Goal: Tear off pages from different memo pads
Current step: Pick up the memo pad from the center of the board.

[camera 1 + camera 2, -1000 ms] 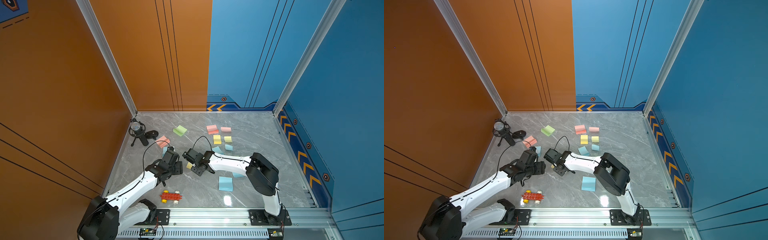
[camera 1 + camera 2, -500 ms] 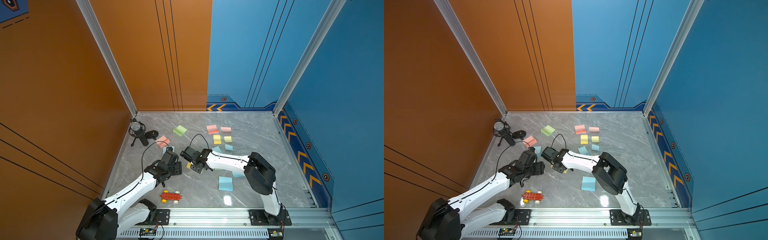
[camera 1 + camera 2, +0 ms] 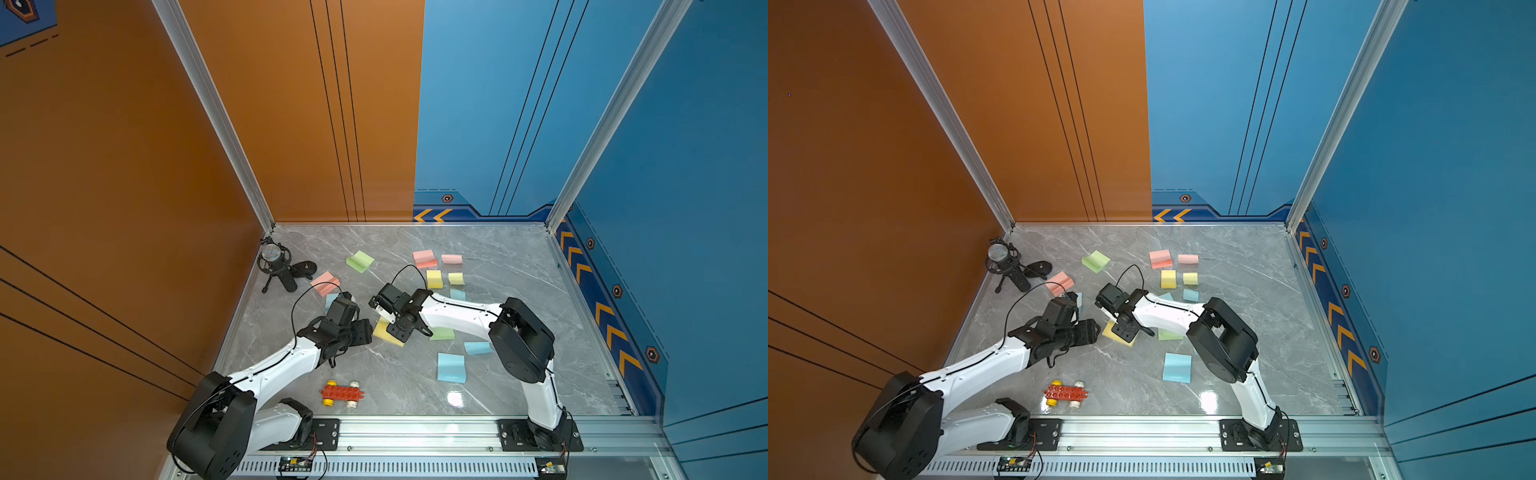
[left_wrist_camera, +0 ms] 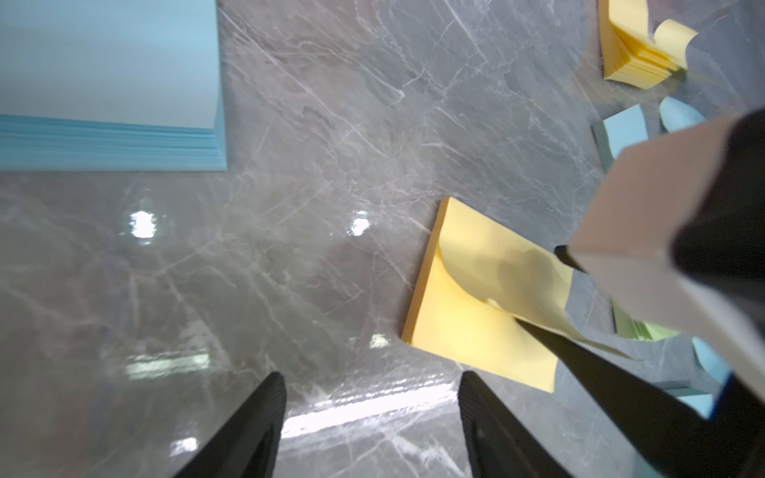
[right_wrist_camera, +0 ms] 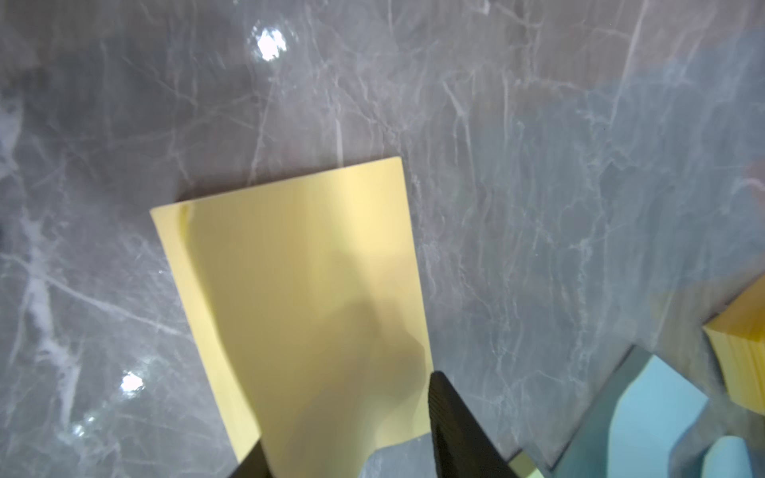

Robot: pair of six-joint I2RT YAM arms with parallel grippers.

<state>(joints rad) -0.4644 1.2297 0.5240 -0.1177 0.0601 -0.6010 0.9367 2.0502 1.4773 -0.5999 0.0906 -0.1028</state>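
A large yellow memo pad [image 3: 379, 331] [image 3: 1109, 332] [image 4: 463, 331] lies mid-table. My right gripper [image 3: 394, 328] [image 3: 1125, 329] [image 5: 347, 438] reaches down over it. The pad's top page [image 4: 517, 269] [image 5: 310, 269] curls up between the gripper's fingers while its far edge still sticks to the pad; the jaws stand apart. My left gripper [image 3: 368, 332] [image 3: 1093, 333] [image 4: 370, 389] hovers open over bare table just left of the pad, holding nothing. A thick blue pad [image 4: 107, 82] lies near it, mostly hidden by the left arm in both top views.
Pastel pads and loose pages lie scattered behind and to the right: green [image 3: 360, 261], pink [image 3: 325, 282], pink [image 3: 424, 258], yellow [image 3: 434, 279], a blue pad [image 3: 451, 368]. A microphone on a tripod [image 3: 276, 266] stands far left. A red toy brick car [image 3: 341, 392] sits near the front rail [image 3: 415, 432].
My right gripper has shifted slightly toward the back and a little right over the yellow pad, and its jaws have narrowed a little around the lifted page. The left arm has moved a little to the right, toward the pad.
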